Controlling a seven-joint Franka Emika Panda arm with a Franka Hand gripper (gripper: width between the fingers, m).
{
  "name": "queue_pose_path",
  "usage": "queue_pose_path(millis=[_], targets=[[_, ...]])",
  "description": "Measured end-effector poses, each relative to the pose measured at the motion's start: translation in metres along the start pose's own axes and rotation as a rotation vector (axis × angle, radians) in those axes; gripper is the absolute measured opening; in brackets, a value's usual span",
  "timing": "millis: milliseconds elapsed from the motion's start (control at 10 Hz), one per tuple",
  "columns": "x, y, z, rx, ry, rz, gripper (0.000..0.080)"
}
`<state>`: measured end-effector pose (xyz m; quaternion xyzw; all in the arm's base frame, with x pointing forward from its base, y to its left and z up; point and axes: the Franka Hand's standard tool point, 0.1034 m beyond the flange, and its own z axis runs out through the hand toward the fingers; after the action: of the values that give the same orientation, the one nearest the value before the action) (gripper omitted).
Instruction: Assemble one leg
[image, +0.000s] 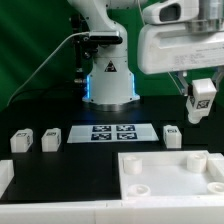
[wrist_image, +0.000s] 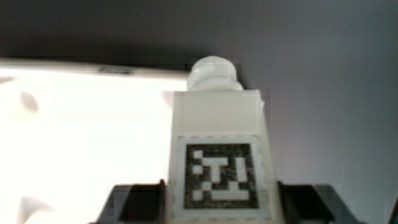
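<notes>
My gripper (image: 201, 106) is shut on one leg (image: 202, 99), a small white square post with a black-and-white tag, held in the air at the exterior view's right, above the table. In the wrist view the leg (wrist_image: 221, 140) stands between my dark fingers (wrist_image: 135, 203), its round screw tip pointing away past the edge of the bright white panel (wrist_image: 80, 120). Three more legs lie on the table: two at the exterior view's left (image: 21, 141) (image: 51, 139) and one at the right (image: 171, 135). The large white panel with round corner holes (image: 165, 173) lies in front.
The marker board (image: 112, 133) lies flat in the middle of the black table. The robot's base (image: 109, 80) stands behind it. A white part (image: 5, 180) lies at the exterior view's left front edge.
</notes>
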<state>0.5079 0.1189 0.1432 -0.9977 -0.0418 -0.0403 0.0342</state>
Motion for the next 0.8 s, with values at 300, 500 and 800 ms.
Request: queue_pose_path(millis=[300, 500, 800], targets=[[0.004, -0.005, -0.002, 0.026, 0.386, -0.015, 0.0294], [0.002, -0.002, 0.004, 0.024, 0.409, -0.026, 0.0294], [0.071, 0.013, -0.008, -0.007, 0.423, -0.105, 0.0294]])
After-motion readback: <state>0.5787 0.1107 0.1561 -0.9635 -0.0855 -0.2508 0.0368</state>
